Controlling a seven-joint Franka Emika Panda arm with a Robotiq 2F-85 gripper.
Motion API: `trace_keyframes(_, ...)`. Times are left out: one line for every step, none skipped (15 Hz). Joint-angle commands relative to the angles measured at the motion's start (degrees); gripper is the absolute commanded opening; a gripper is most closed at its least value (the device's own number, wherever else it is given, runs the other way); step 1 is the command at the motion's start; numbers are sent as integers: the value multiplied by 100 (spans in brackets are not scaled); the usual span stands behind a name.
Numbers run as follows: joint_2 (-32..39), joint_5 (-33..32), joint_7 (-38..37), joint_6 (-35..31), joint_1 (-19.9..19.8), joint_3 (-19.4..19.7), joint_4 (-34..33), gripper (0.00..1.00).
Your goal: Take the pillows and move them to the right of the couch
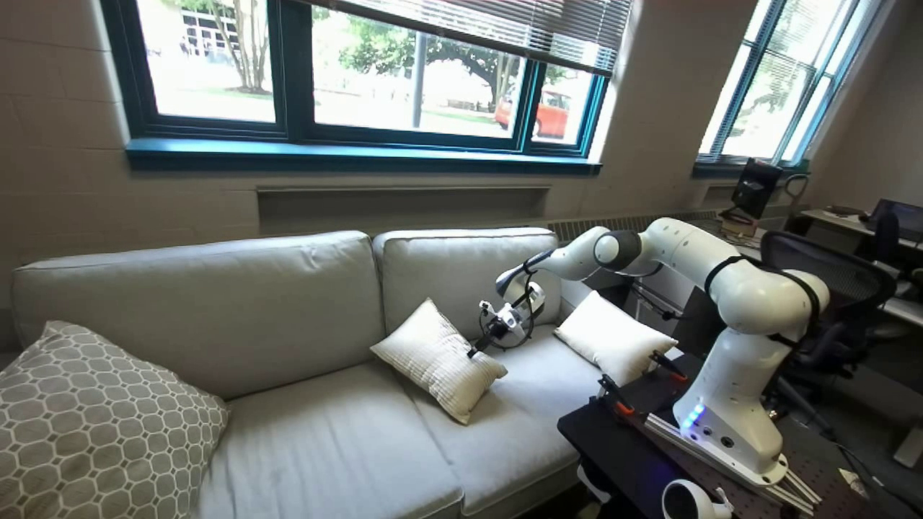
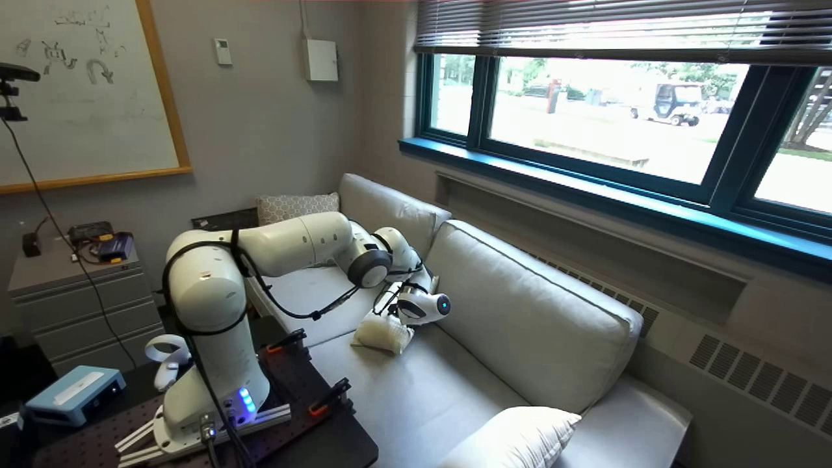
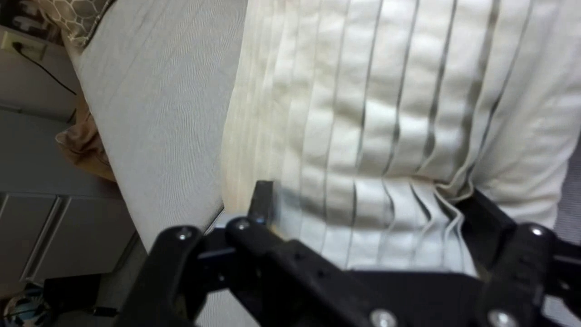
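Note:
A white pleated pillow (image 1: 422,353) lies tilted near the middle of the pale couch (image 1: 324,447). It also shows in an exterior view (image 2: 382,335), partly behind the arm, and fills much of the wrist view (image 3: 363,100). My gripper (image 1: 474,352) is at this pillow's right part. In the wrist view my gripper's fingers (image 3: 368,200) stand wide apart, with pillow cloth between them reaching to the palm. The cloth is folded against one finger. The other white pillow (image 1: 616,339) leans at the couch's right end by the armrest; it also shows in an exterior view (image 2: 520,442).
A larger grey patterned pillow (image 1: 108,425) is at the couch's left end. The back cushions (image 1: 469,274) stand close behind my gripper. The robot's dark table (image 1: 613,440) with clamps (image 1: 616,396) stands in front of the couch's right end.

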State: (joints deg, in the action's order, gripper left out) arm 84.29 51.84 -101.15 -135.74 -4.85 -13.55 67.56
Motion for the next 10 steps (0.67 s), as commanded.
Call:
trace_keyframes(-2, 32, -244, 144, 417, 279, -74, 100)
trace_keyframes(-5, 32, -293, 125, 479, 315, -86, 100)
trace_keyframes(-8, 45, -346, 87, 534, 339, -102, 100)
trace_keyframes(-16, 63, -388, 51, 567, 355, -109, 75)
trace_keyframes(-21, 92, -453, -5, 600, 363, -120, 75)
trace_keyframes(-25, 108, -548, -61, 637, 382, -127, 67)
trace_keyframes(-26, 127, -624, -116, 656, 382, -135, 59)
trace_keyframes(-26, 136, -751, -192, 698, 398, -149, 53)
trace_keyframes(-27, 148, -874, -266, 728, 407, -158, 43)
trace_keyframes(-28, 162, -1001, -333, 756, 406, -162, 36)
